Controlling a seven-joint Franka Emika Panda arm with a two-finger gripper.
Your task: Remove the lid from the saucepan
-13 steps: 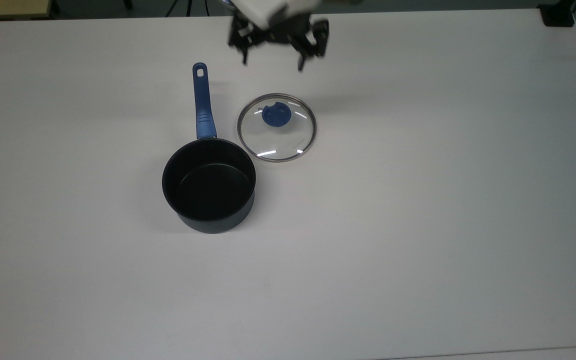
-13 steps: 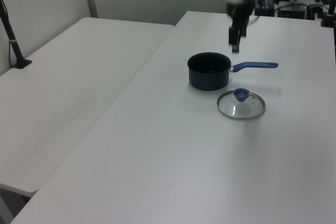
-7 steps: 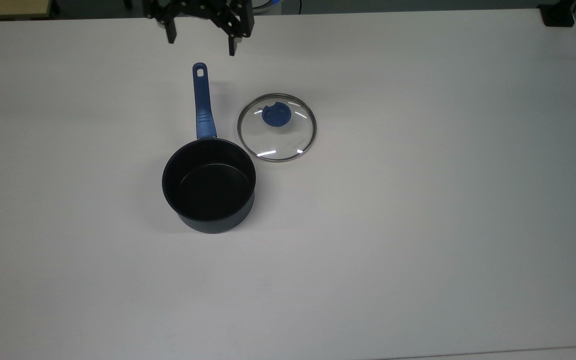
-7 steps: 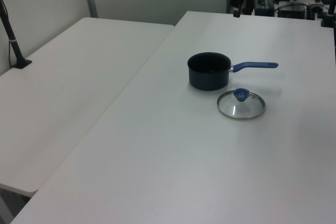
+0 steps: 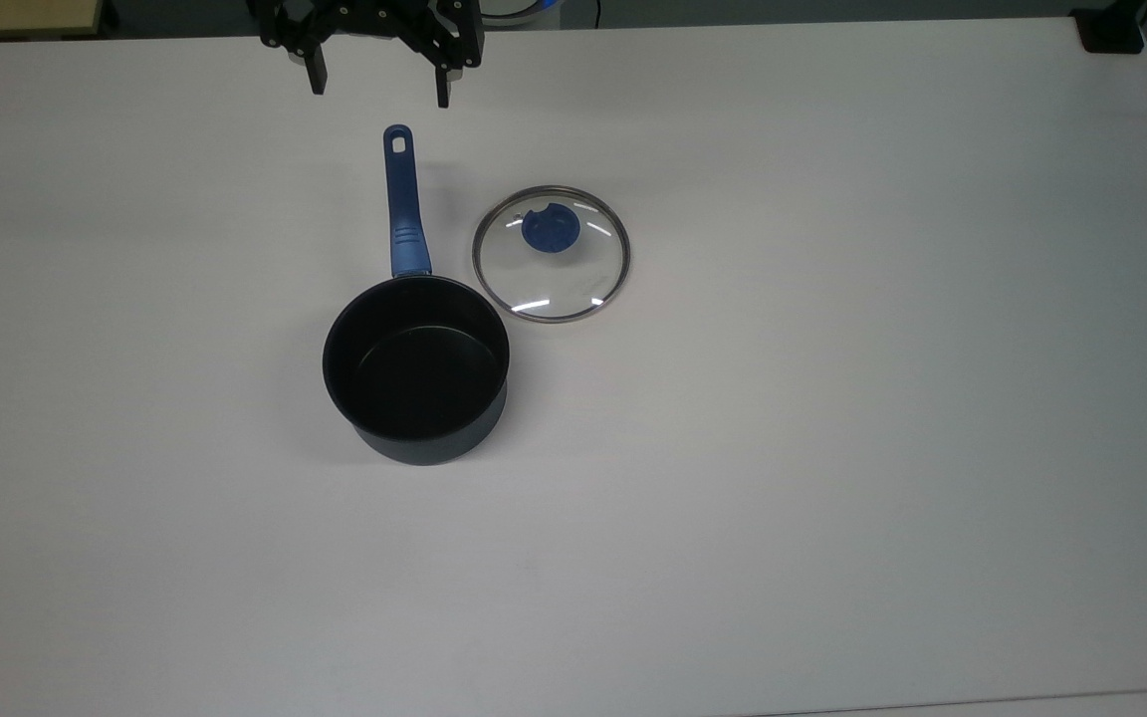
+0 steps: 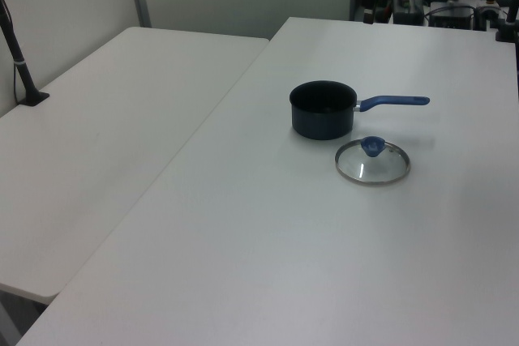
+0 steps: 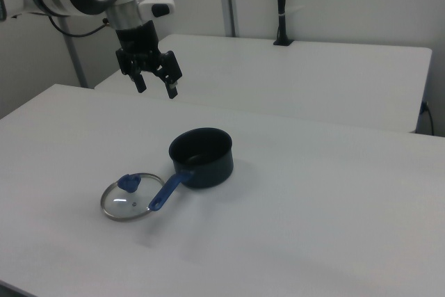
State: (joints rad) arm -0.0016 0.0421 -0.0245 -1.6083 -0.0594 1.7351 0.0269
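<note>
Swinging across the far edge of the table (image 5: pixel 832 448), the gripper (image 5: pixel 375 88) sat over the lid's side a second ago and now hangs off toward the top view's left, past the tip of the pan handle, while pot and lid haven't budged. Its two fingers are spread wide with nothing between them, high above the surface in the right view (image 7: pixel 155 87), and that reads to me like an arm pulling clear after the job. The lid (image 5: pixel 551 253) lies flat on the tabletop just beside the saucepan (image 5: pixel 417 369), at the top view's right of the handle, apart from the pot rim, knob up. It's a clear glass disc with a thin metal ring and a blue knob. The saucepan stands open, black inside, dark navy outside, its long blue handle pointing at the far edge.
</note>
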